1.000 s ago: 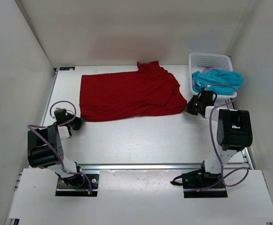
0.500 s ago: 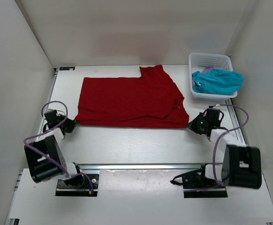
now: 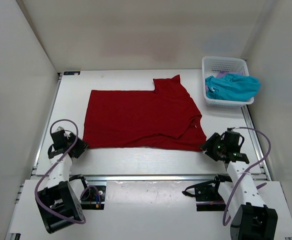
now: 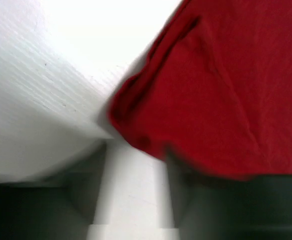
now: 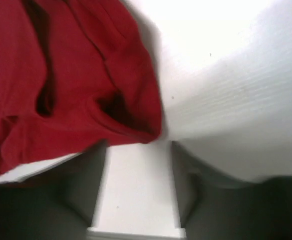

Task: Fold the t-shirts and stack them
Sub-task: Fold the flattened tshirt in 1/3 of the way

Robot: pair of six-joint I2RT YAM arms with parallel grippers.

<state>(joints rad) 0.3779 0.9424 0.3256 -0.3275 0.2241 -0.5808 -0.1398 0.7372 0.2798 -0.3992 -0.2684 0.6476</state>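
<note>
Two pincers sit low on the desk (image 3: 146, 159), one at each near corner of the deep red t-shirt (image 3: 140, 117). The left pincer (image 3: 81, 146) is spread: its wrist view shows bare white desk in the gap between the blurred fingers (image 4: 85, 195), with the shirt's corner (image 4: 186, 100) bunched just beyond the tips, toward 1 o'clock. Whether the cloth touches the finger on the right of that view is too blurred to tell. The right pincer (image 3: 207, 146) is spread too. In its wrist view the gap between the fingers (image 5: 183, 190) again shows only desk, and the rumpled hem (image 5: 75, 85) lies just past the tips, toward 11 o'clock.

From above, the left pincer is at the shirt's 7 o'clock corner and the right one at its 5 o'clock corner. The red shirt lies spread fairly flat across the middle of the desk, with one sleeve sticking out toward 1 o'clock.

Well apart, at the desk's 2 o'clock corner, stands a white mesh basket (image 3: 225, 63). The teal t-shirt (image 3: 233, 86) is heaped in it and spills over its rim. A sliver of the lilac t-shirt (image 3: 220, 75) peeks out beside the teal one.
</note>
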